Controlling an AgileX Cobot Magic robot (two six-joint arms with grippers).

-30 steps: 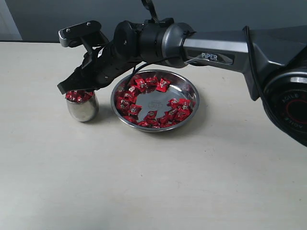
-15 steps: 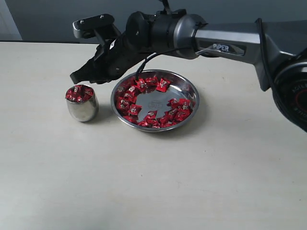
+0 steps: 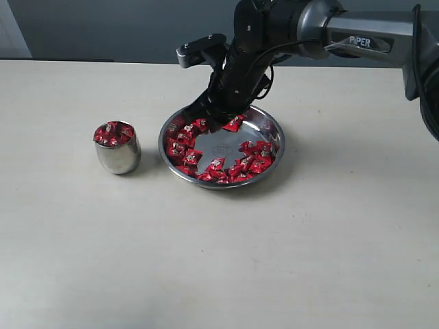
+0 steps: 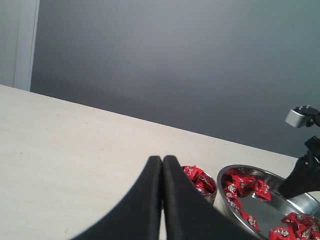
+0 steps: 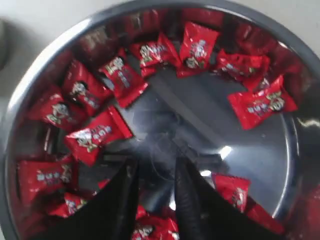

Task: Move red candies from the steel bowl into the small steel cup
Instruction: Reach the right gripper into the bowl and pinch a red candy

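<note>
The steel bowl [image 3: 226, 148] sits mid-table, red candies [image 3: 254, 161] ringing its bare middle. To its left stands the small steel cup [image 3: 118, 157], heaped with red candies [image 3: 113, 132]. My right gripper [image 3: 209, 120] hangs over the bowl's back-left part, pointing down. In the right wrist view it [image 5: 155, 167] is open well above the bowl, nothing between its fingers, candies [image 5: 260, 107] all round. My left gripper [image 4: 162, 161] is shut and empty, high over the table, with the cup [image 4: 213, 194] and bowl [image 4: 270, 210] beyond it.
The pale tabletop [image 3: 206, 260] stretches wide in front of the bowl and cup. A dark grey wall [image 3: 103, 27] runs behind the table's back edge. The right arm's long link [image 3: 370, 34] reaches in from the upper right.
My right gripper has swung from just over the cup to the right and now points down over the bowl. The cup and bowl have not moved.
</note>
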